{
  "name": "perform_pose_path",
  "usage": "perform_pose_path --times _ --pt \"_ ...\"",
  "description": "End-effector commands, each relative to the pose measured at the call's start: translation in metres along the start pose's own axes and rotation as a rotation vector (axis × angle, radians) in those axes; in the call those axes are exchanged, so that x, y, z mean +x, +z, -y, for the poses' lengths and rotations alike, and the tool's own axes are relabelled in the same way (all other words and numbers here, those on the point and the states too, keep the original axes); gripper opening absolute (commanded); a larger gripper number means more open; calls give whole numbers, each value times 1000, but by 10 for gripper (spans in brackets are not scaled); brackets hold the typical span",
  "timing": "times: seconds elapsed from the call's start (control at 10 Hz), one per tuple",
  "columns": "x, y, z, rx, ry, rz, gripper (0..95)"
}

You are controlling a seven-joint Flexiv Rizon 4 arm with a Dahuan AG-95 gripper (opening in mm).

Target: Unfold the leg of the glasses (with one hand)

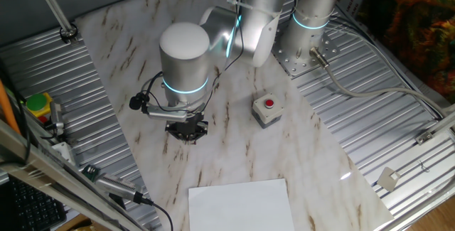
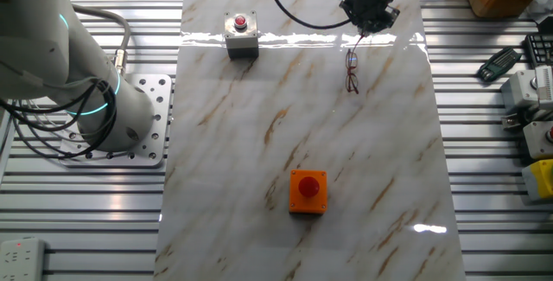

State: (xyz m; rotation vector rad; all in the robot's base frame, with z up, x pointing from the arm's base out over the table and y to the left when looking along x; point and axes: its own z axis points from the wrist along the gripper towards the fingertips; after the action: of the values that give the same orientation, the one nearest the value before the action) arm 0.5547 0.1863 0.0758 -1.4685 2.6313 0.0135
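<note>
The glasses (image 2: 352,75) hang over the marble board near its far right side in the other fixed view; they are small, with a dark reddish wire frame. One slim leg sticks out from them toward my gripper (image 2: 367,28). The gripper hangs just above the glasses with its dark fingers drawn together to a point near the end of that leg. They grip the leg, and the glasses hang from them. In one fixed view my gripper (image 1: 188,133) is low over the board, and the arm hides the glasses.
A grey box with a red button (image 1: 266,109) (image 2: 241,32) stands on the board. An orange box with a red button (image 2: 308,191) sits nearer the middle. A white sheet (image 1: 242,204) lies at one board edge. The arm's base (image 2: 130,117) is bolted beside the board.
</note>
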Motion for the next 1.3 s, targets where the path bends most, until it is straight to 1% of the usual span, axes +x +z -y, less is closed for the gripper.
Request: perform_pose_path --times 0.1,0.4,1.0,1.3 --pt "0 0 0 -2 1 6 0" --pt "0 -2 0 -9 3 19 0" --pt "3 -15 4 -22 2 28 0" --pt "4 -18 5 -27 1 42 0"
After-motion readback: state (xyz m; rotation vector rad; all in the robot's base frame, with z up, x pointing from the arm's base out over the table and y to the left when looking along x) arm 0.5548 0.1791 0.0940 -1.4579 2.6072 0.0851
